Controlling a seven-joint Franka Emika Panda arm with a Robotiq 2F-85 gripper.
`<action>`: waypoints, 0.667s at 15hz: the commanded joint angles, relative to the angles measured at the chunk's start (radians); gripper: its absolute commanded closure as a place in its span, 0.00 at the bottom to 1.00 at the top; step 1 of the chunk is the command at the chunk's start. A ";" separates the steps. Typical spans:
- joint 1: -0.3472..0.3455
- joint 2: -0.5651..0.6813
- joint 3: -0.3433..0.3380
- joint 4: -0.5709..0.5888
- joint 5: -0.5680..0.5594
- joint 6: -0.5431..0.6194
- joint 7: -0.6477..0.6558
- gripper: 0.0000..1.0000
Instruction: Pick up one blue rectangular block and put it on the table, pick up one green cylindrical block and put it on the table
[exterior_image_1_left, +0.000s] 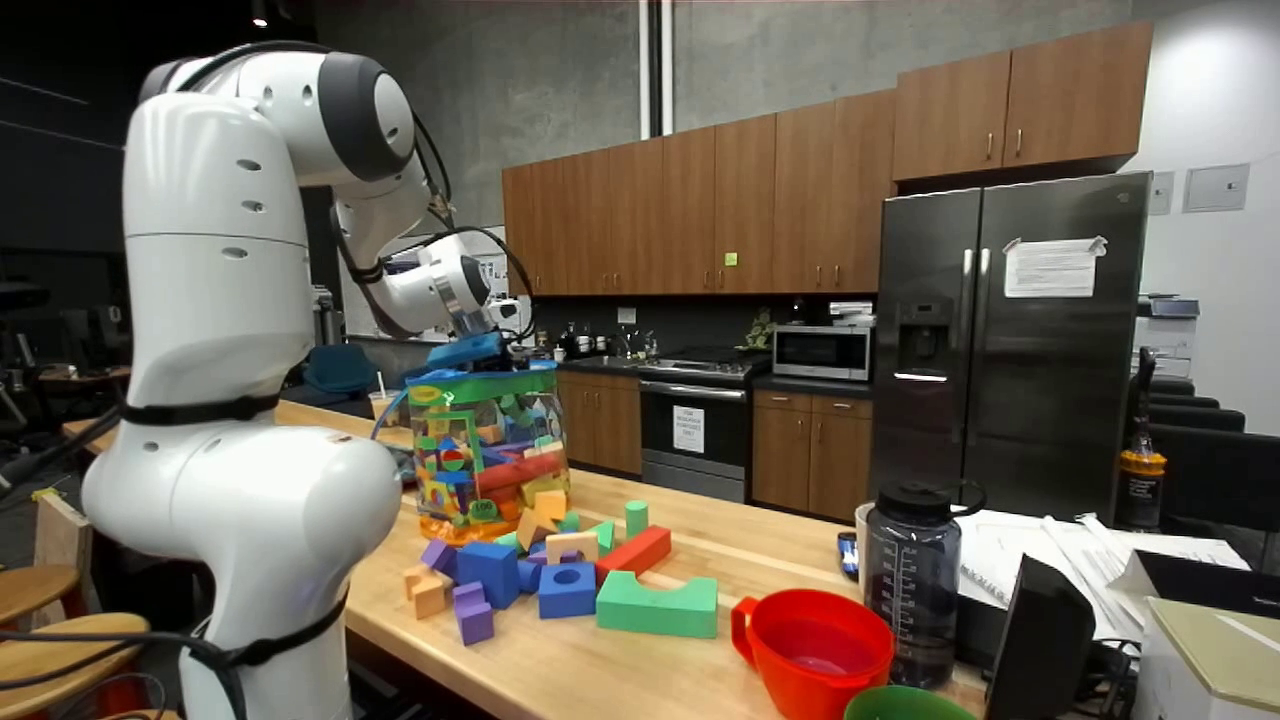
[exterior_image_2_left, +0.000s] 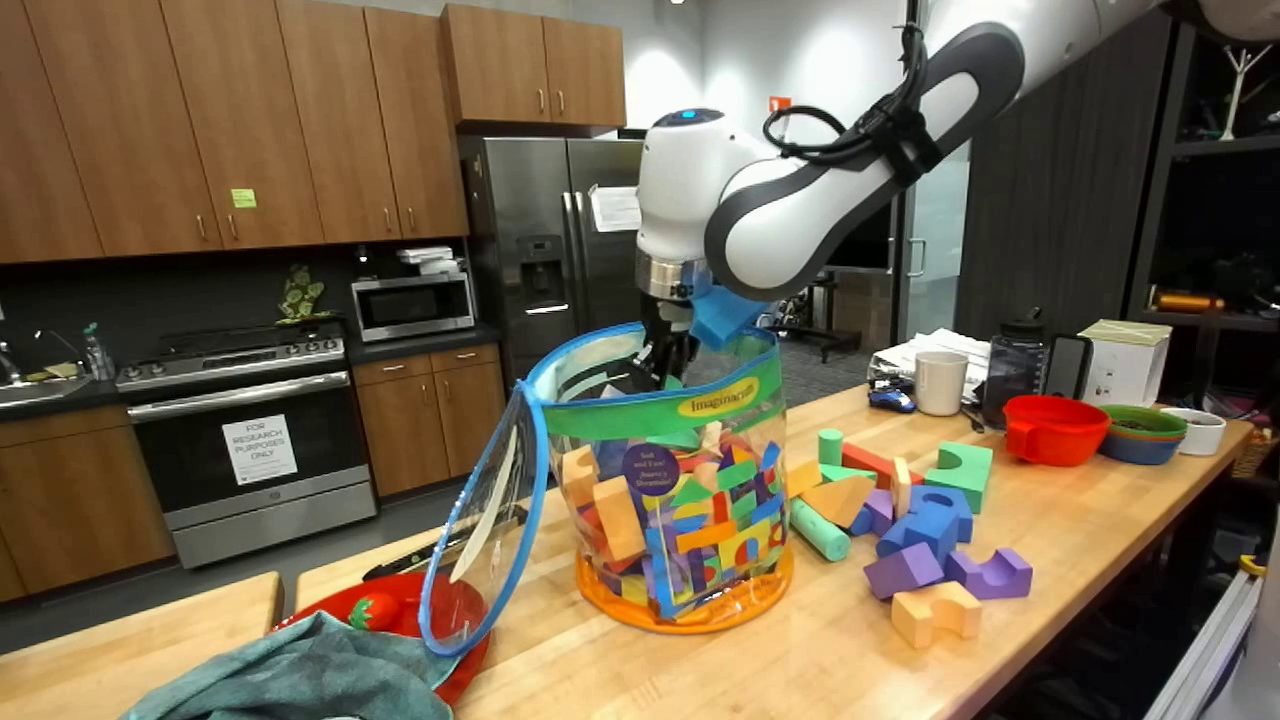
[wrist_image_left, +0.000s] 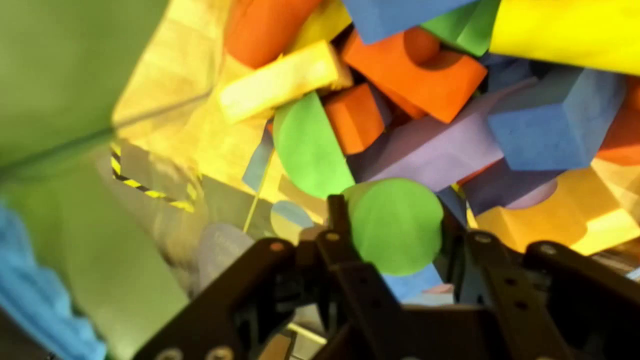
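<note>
At the left of an exterior view, a teal cloth (exterior_image_2_left: 310, 680) lies partly over a red dish (exterior_image_2_left: 474, 672), next to the hanging clear flap (exterior_image_2_left: 490, 540) of a see-through bag (exterior_image_2_left: 605, 422). The bag stands on the table (exterior_image_2_left: 700, 680), filled with mixed blocks (exterior_image_2_left: 620, 515); the jaws are in its open mouth, the rim (exterior_image_2_left: 590, 404) around them. In the wrist view they are part-way closed, clamped about a green cylindrical block (wrist_image_left: 397, 230), with other blocks (wrist_image_left: 405, 80) in view beyond it. Right of the bag, on the table, are a blue rectangular block (exterior_image_1_left: 488, 573), a green cylinder (exterior_image_2_left: 820, 530) on its side, an upright green peg (exterior_image_2_left: 830, 447), a purple arch (exterior_image_2_left: 1015, 585) and a green block with a curved cut-out (exterior_image_1_left: 657, 618). Farther right stand a pale mug (exterior_image_2_left: 940, 383), a dark bottle (exterior_image_2_left: 1003, 375), a red cup (exterior_image_2_left: 1055, 430) and stacked bowls (exterior_image_2_left: 1143, 447).

A paper sign (exterior_image_2_left: 260, 447) on the oven (exterior_image_2_left: 325, 445) reads "FOR RESEARCH PURPOSES ONLY". The sheet (exterior_image_2_left: 615, 208) on the fridge (exterior_image_2_left: 520, 200) is too small to read. On the bag, a purple round label (exterior_image_2_left: 650, 470) in small print probably opens with "Soft and Fun!"; the yellow oval (exterior_image_2_left: 720, 399) to its right says "Imaginarium".
</note>
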 joint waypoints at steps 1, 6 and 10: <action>-0.021 0.022 -0.014 0.065 0.008 0.035 -0.099 0.84; -0.035 0.041 -0.030 0.144 0.042 0.054 -0.209 0.84; -0.047 0.027 -0.033 0.227 0.172 0.007 -0.331 0.84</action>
